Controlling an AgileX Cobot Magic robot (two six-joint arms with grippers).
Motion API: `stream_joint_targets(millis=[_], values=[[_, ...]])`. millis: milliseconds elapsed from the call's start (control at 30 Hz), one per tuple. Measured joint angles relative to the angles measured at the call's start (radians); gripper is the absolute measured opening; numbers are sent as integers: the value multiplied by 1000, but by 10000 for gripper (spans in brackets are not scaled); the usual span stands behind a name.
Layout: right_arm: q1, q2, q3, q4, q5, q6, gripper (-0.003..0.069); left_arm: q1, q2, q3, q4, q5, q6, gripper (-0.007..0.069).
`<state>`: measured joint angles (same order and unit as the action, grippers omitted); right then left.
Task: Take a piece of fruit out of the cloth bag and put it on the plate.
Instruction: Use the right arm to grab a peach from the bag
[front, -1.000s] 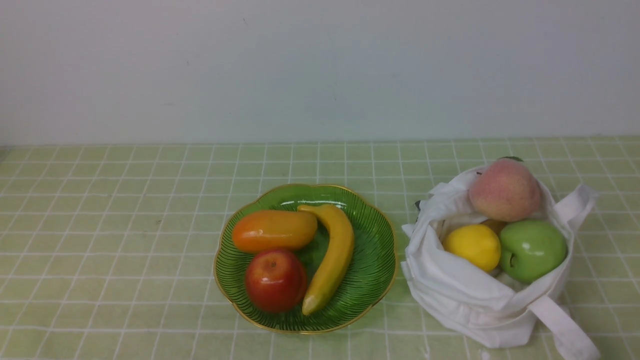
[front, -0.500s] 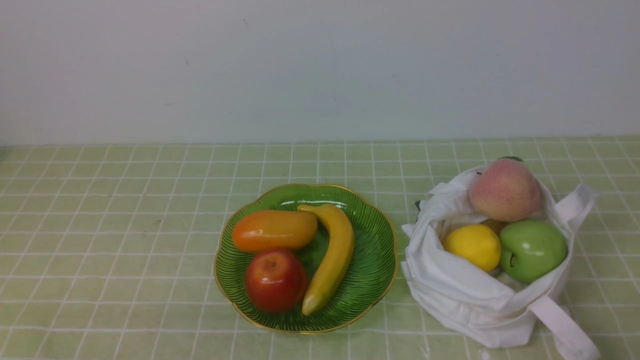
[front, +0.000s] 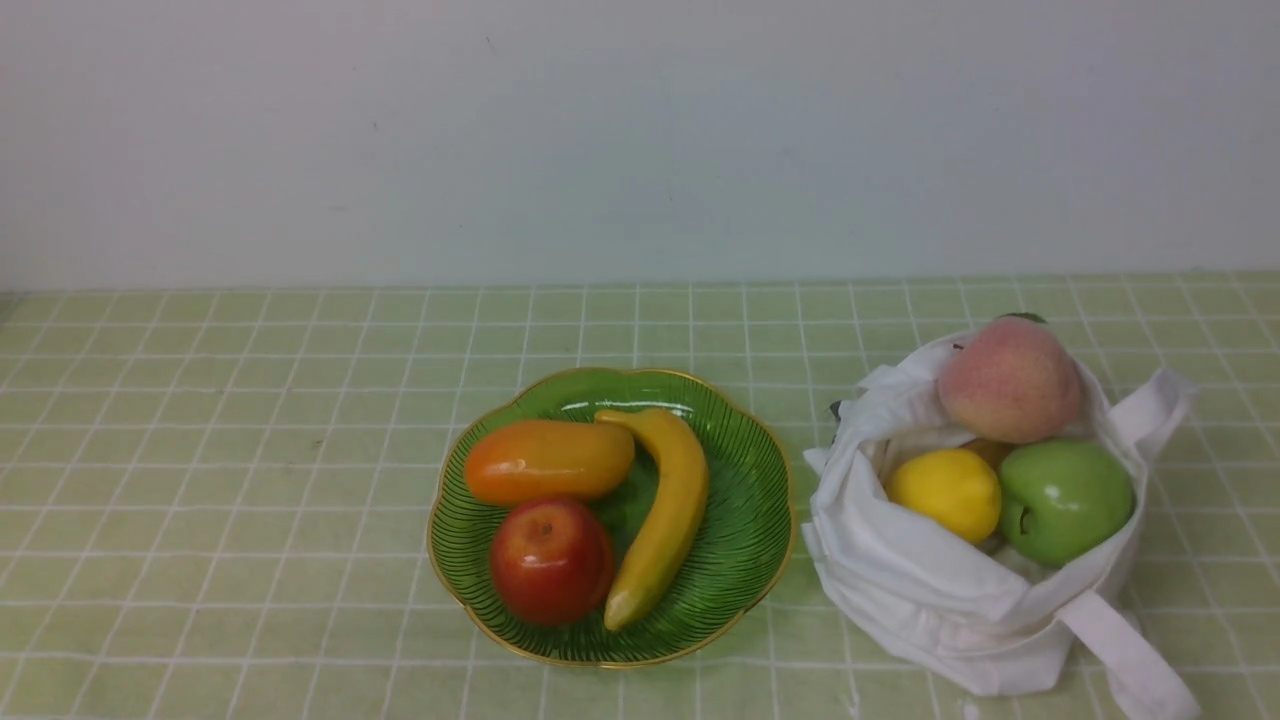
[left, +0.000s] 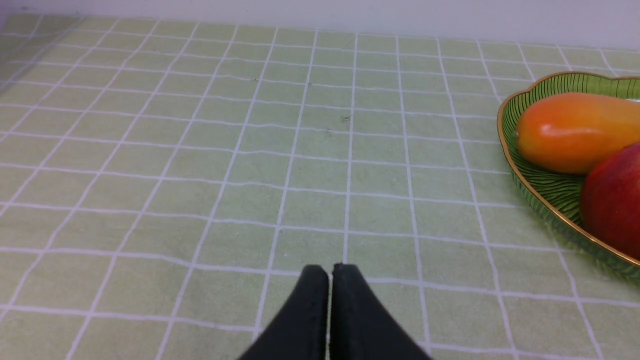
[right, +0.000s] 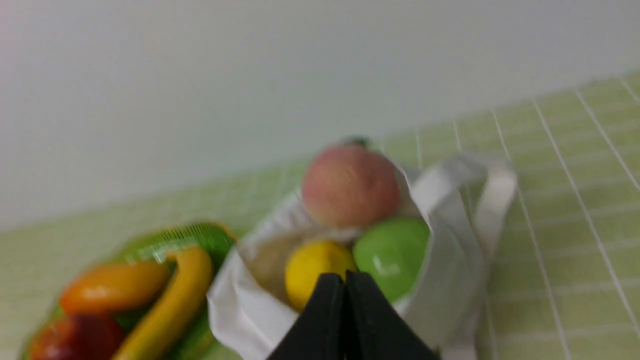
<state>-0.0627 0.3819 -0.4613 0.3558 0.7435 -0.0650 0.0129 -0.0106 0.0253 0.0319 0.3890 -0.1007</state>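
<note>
The pink peach rests on top at the back of the white cloth bag, which stands open on the table's right. The green glass plate with a gold rim lies in the middle. Neither arm shows in the front view. My right gripper is shut and empty, pointing at the cloth bag from its near side, with the peach beyond it. My left gripper is shut and empty over bare cloth, left of the plate.
In the bag with the peach are a yellow lemon and a green apple. On the plate lie an orange mango, a banana and a red apple. A bag handle trails toward the front edge.
</note>
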Motion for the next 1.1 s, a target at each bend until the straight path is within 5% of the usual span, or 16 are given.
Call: stream_joint_targets(millis=[133, 333, 433, 633, 767, 1000, 1100], values=[[0, 249, -135, -57, 139, -12, -10, 0, 0, 0, 0, 0, 0, -8], [0, 543, -276, 228, 209, -238, 14, 0, 0, 0, 0, 0, 0, -8], [0, 675, -345, 362, 228, -377, 80, 0, 0, 0, 0, 0, 0, -8], [5, 855, -487, 389, 234, -411, 241, 0, 0, 0, 0, 0, 0, -8], [75, 997, -640, 336, 263, -407, 372, 0, 0, 0, 0, 0, 0, -8], [201, 1139, -806, 168, 285, -327, 482, 0, 0, 0, 0, 0, 0, -8], [250, 1217, -881, -32, 289, -186, 538, 0, 0, 0, 0, 0, 0, -8]])
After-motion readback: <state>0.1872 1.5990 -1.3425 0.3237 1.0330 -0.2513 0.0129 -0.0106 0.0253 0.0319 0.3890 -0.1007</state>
